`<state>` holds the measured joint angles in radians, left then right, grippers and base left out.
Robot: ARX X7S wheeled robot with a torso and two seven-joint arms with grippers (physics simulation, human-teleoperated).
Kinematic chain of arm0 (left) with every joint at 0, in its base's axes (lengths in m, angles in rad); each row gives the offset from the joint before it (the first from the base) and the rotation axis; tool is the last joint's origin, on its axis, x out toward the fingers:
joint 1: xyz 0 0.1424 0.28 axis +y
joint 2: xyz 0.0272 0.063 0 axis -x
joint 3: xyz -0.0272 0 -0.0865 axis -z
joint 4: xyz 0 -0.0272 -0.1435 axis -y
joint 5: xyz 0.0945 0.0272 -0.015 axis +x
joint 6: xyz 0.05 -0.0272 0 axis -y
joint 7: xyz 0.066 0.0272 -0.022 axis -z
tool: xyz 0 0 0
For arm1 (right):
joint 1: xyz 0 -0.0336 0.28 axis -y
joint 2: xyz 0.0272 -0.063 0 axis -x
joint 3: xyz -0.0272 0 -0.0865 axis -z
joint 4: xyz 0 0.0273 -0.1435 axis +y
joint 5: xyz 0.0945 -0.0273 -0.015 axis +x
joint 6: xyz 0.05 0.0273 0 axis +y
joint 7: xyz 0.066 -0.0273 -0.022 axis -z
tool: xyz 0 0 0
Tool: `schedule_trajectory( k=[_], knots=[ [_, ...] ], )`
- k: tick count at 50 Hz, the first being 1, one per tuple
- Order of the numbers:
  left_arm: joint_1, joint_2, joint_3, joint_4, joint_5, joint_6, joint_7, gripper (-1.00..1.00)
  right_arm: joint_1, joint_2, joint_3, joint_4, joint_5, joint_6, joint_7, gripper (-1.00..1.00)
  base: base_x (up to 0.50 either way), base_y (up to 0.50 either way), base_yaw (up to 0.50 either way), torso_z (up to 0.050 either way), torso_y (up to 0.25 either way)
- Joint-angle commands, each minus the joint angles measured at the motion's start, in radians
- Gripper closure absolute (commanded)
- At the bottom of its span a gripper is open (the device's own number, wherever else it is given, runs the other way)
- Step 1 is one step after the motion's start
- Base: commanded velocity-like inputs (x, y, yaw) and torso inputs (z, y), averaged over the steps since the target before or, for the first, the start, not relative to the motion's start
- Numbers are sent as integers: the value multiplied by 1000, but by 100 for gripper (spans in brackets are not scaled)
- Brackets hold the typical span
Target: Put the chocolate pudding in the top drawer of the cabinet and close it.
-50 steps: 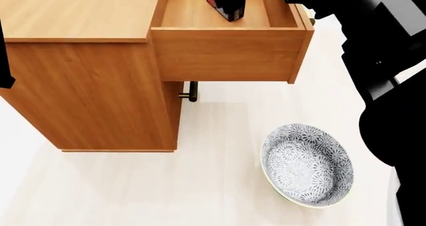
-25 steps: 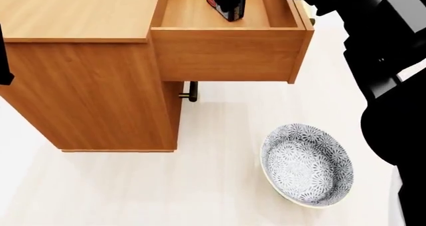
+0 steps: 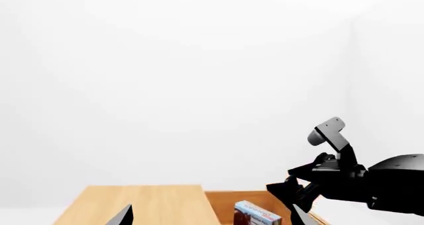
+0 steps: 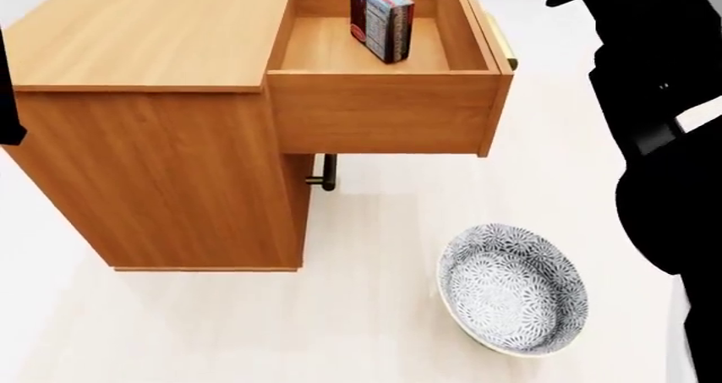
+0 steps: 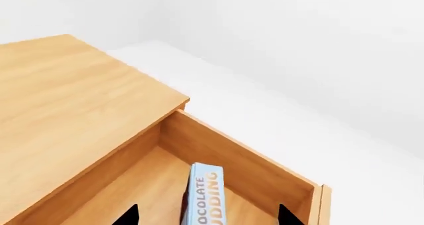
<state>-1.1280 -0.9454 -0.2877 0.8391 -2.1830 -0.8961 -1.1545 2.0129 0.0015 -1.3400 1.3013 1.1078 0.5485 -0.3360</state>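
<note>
The pudding, a thin carton with a light blue edge, is stood on edge inside the open wooden drawer of the cabinet. The right gripper is seen above the drawer, jaws parted and empty. The left jaws are parted and empty.

My right arm is matte black all over, built of smooth, rounded links with curved surfaces. My right hand is the same black, its fingers tapering to points, with a small grey boxy camera on a black bracket above it.
</note>
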Motion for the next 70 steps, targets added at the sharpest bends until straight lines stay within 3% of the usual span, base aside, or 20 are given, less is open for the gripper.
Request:
schedule_trajectory(
  k=[1,7,15,22,28,41,55,70],
  knots=[
    [18,12,-8,-1,16,-6,14,-100,13,10,408,7,-341,-17,-11,-100,0,0,0,0,96],
    [17,16,-5,-4,23,-8,21,-100,5,27,669,7,-597,-35,-34,-100,0,0,0,0,95],
    [25,27,-6,-10,39,-14,37,-100,-21,73,822,7,-756,-78,-36,-100,0,0,0,0,94],
    [24,26,-11,-8,35,-8,41,-100,-66,138,856,-6,-798,-152,-7,-100,0,0,0,0,85],
    [33,31,-25,-5,43,-10,49,-100,-223,261,886,-335,-763,-42,68,-100,0,0,0,0,23],
    [19,55,6,-13,71,-12,61,-100,-414,400,939,-553,-738,14,177,-100,0,0,0,0,0],
    [50,69,-7,-4,85,-10,64,-100,-609,474,963,-672,-721,-3,216,-100,0,0,0,0,0],
    [79,81,-20,-6,107,-17,82,-100,-741,481,983,-636,-719,-69,250,-100,0,0,0,0,0]
  ],
)
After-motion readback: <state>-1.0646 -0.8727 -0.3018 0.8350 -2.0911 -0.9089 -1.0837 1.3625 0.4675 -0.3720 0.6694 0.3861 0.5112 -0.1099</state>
